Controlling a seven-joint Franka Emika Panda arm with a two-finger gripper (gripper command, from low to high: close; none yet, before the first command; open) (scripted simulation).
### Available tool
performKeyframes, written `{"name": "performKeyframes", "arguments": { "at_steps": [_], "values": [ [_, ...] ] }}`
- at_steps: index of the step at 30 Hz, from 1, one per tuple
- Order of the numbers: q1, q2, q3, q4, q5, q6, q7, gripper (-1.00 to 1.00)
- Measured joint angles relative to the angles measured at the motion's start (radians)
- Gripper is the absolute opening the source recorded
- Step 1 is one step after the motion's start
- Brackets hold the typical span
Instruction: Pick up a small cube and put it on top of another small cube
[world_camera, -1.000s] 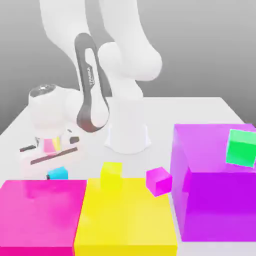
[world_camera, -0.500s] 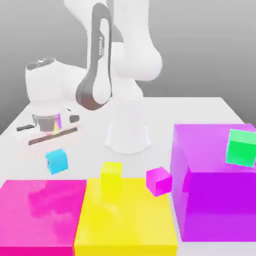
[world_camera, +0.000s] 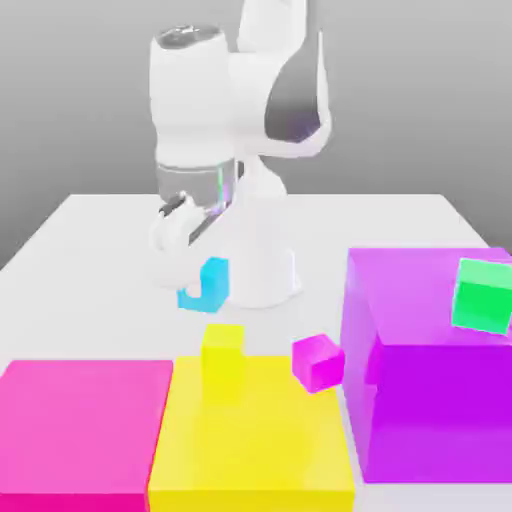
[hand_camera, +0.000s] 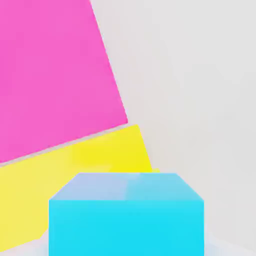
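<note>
My gripper (world_camera: 200, 278) is shut on the small cyan cube (world_camera: 210, 284), holding it in the air in front of the arm's base. In the exterior view a white finger covers the cube's upper left corner. The cube hangs a little above and behind the small yellow cube (world_camera: 222, 350), which stands on the big yellow block (world_camera: 255, 440). In the hand view the cyan cube (hand_camera: 126, 215) sits close up, with the big pink block (hand_camera: 55, 75) and the big yellow block (hand_camera: 75, 175) beyond it.
A small magenta cube (world_camera: 318, 360) lies on the yellow block, beside the big purple block (world_camera: 430, 400). A small green cube (world_camera: 482, 293) rests on the purple block. The big pink block (world_camera: 85, 430) is at the front left. The arm's white base (world_camera: 262, 275) stands behind.
The hand has risen from the table beside the pink block and swung to the exterior view's right, carrying the cyan cube to a spot behind the small yellow cube.
</note>
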Motion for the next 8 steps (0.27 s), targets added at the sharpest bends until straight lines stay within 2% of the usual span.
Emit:
{"name": "performKeyframes", "arguments": {
  "at_steps": [4,5,8],
  "values": [
    [-0.002,0.125,0.019,-0.030,0.001,0.154,0.002,-1.00],
    [-0.002,0.153,0.022,-0.037,0.001,0.190,0.002,1.00],
    [-0.002,0.153,0.022,-0.037,0.001,0.190,0.002,1.00]
  ]
}}
